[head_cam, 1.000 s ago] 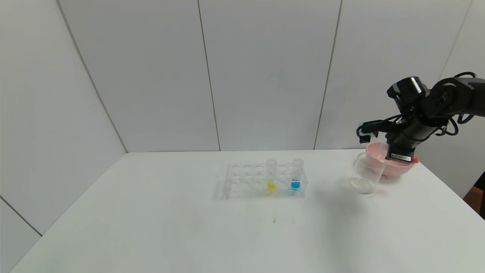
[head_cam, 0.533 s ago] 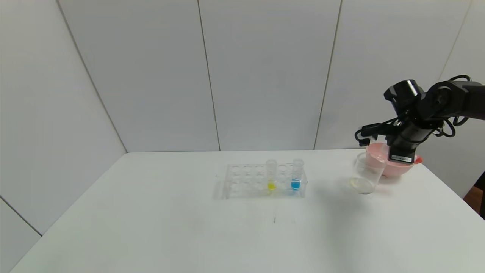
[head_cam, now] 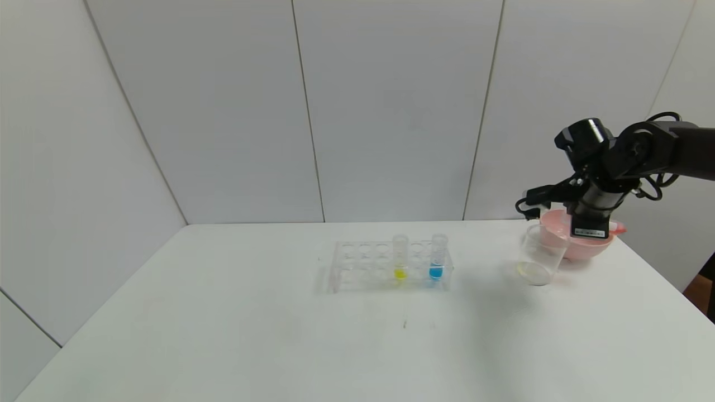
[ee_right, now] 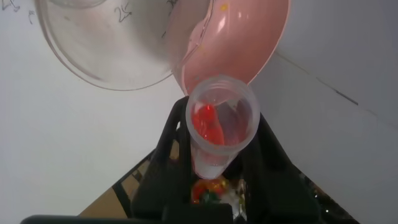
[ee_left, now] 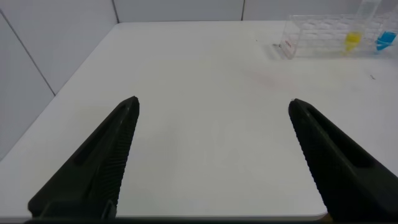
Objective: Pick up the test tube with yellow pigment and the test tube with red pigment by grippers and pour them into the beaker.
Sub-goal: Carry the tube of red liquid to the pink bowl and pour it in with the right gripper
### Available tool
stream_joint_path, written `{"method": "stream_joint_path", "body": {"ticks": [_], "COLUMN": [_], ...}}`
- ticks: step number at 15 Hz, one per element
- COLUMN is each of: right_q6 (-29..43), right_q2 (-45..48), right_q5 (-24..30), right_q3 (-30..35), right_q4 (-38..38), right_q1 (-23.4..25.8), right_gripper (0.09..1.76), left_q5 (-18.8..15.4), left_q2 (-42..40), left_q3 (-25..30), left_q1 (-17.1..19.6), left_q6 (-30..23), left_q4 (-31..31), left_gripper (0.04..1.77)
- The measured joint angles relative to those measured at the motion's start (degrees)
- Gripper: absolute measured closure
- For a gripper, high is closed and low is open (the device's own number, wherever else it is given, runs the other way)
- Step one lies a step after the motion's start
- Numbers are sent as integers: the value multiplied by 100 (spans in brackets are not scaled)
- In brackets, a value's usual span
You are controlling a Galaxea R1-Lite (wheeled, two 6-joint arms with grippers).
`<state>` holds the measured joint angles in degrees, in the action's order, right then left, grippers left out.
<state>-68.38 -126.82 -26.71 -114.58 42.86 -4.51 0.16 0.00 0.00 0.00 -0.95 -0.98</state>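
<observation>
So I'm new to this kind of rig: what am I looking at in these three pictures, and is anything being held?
This is a two-armed robot at a white table. The wide picture comes from a camera on its head; the other two come from cameras on its wrists.

On the table, a clear rack holds the test tube with yellow pigment and a blue-liquid tube. Farther right stands the beaker, with a pink bowl just behind it.

The right gripper is raised over the bowl, shut on the test tube with red pigment; its wrist camera looks straight into the tube's open mouth, with bowl and beaker beyond.

The left gripper is open and holds nothing, hovering over bare table, the rack far off.
</observation>
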Motion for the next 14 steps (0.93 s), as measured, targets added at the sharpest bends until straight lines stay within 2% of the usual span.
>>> {"method": "stream_joint_path", "body": {"ticks": [5, 14], "right_q6": [-104, -493], "right_q2": [-20, -140], "right_q5": [-85, -752], "right_q3": [-2, -2], "right_q4": [-44, -189], "right_q1": [-52, -179], "right_gripper": [132, 132], "left_q5": [0, 0], "left_q2": [0, 0], "left_q3": [0, 0], "left_q1": [0, 0], "left_q6": [2, 0], "left_q4": [0, 0], "left_gripper": [9, 9]}}
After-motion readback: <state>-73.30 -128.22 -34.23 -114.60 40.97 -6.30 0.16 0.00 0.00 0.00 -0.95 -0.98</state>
